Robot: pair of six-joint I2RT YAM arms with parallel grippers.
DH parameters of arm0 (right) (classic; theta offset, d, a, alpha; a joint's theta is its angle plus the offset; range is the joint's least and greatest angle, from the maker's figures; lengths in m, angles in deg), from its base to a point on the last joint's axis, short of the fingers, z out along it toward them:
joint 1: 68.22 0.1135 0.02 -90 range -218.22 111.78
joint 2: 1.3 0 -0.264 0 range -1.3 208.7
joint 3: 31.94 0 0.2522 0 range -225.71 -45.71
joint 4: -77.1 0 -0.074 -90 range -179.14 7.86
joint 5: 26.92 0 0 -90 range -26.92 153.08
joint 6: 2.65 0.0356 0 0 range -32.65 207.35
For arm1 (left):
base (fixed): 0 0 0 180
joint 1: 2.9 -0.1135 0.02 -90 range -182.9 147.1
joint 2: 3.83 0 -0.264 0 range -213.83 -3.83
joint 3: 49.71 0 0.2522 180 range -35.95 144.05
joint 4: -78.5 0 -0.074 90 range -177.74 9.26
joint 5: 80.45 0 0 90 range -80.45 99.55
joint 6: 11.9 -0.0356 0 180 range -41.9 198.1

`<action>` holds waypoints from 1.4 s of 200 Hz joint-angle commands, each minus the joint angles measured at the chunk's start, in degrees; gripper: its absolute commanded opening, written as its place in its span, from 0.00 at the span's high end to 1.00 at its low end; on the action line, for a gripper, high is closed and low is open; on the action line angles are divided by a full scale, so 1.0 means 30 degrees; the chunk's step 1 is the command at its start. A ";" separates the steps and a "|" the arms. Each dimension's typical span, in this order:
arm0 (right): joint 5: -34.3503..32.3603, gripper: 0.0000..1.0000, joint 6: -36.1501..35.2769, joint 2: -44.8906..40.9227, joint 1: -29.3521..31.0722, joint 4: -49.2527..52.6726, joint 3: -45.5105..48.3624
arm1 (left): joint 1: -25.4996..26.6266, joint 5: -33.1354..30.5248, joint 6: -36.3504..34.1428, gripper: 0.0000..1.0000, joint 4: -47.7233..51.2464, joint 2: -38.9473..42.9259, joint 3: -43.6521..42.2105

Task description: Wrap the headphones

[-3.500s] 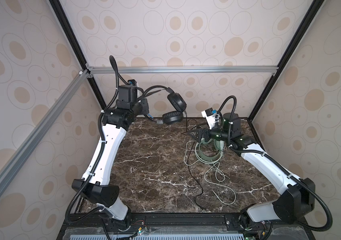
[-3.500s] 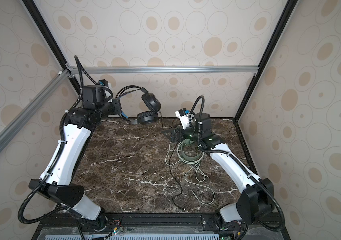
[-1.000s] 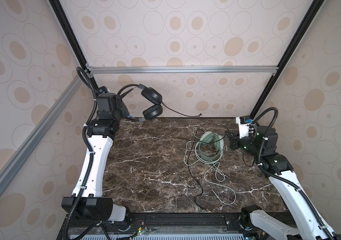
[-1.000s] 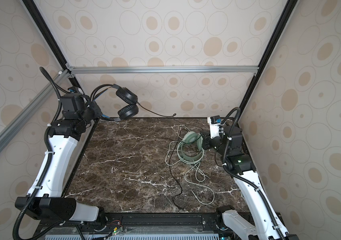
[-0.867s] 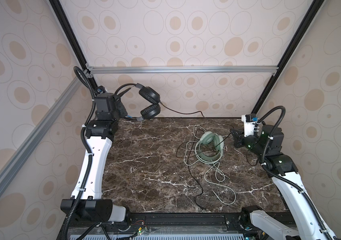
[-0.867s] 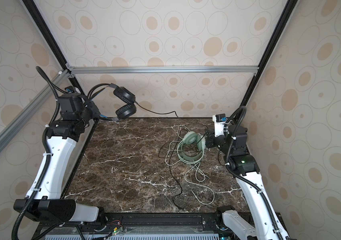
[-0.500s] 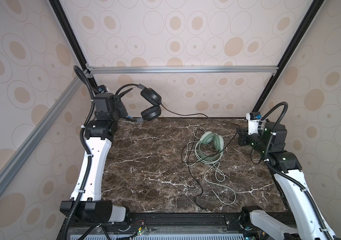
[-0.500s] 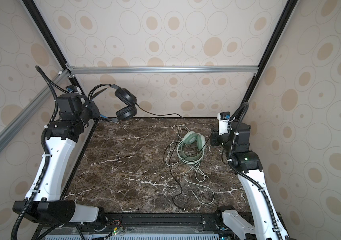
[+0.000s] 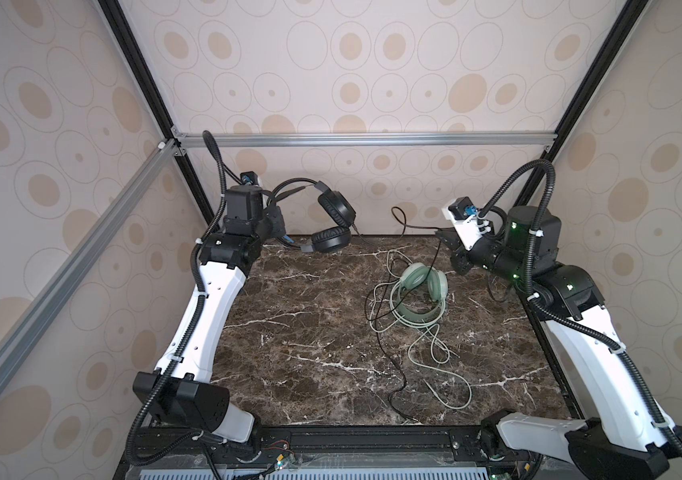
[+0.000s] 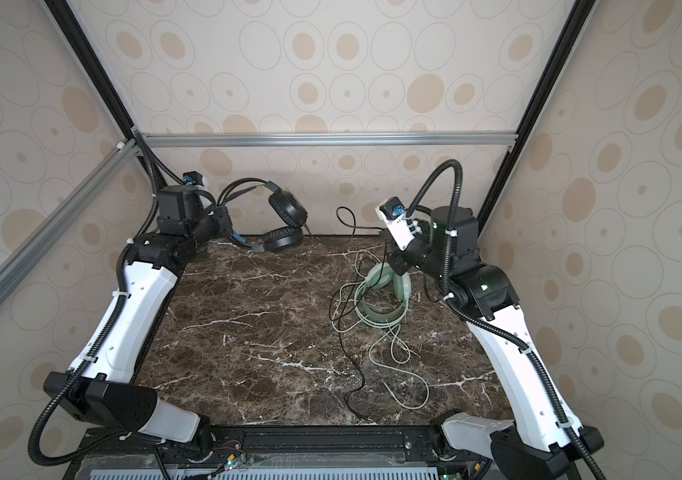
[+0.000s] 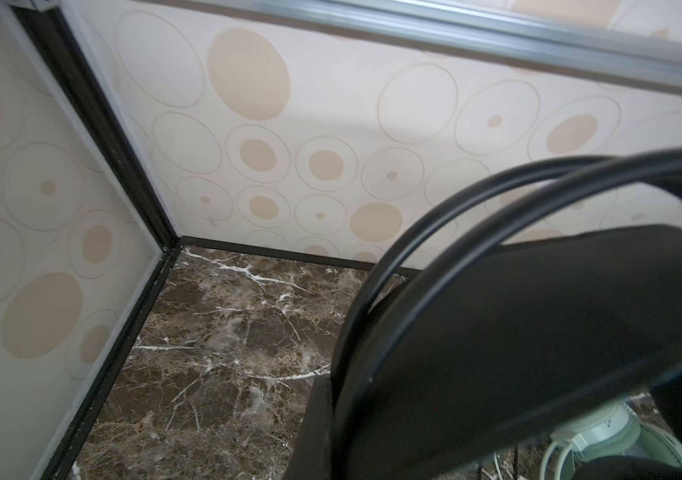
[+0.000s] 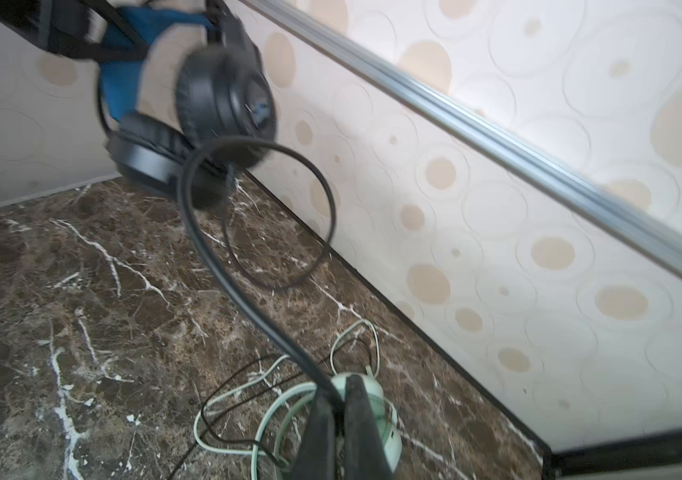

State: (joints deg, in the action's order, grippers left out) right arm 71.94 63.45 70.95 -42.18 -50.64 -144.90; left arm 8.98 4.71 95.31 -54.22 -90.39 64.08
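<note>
With left gripper (image 9: 278, 222), clenching on the headband of black headphones (image 9: 334, 208), holding them aloft at back-left corner above marble table (image 9: 289, 332); showing padded black earcups and blue lining. With right gripper (image 9: 442, 237), pinching thin black cable (image 9: 414, 226) in mid-air, looping once near back wall, trailing down across table to front edge. Lying flat right of centre: mint-green headphones (image 9: 413, 277), earcups toward back, pale green cable (image 9: 435, 353) sprawling loose, crossing the black one.
</note>
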 commanded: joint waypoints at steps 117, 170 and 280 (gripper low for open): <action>-0.2386 1.00 -0.0478 0.7058 0.3381 0.2077 -0.8406 | 0.3228 0.5558 -0.3782 1.00 -0.2027 0.0415 -0.0933; -0.5717 1.00 0.1034 0.8873 0.2937 0.2722 -0.9650 | 0.4057 0.7152 -0.3988 1.00 -0.2604 0.1217 -0.1808; -0.3781 1.00 0.4365 1.0030 0.0541 0.4704 -1.0999 | 0.4185 1.0490 -0.1427 1.00 -0.5056 0.2474 -0.2452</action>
State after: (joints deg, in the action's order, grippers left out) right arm 57.60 73.97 100.92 -39.73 -37.76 -176.75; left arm 21.04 31.49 86.48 -62.72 -85.65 56.25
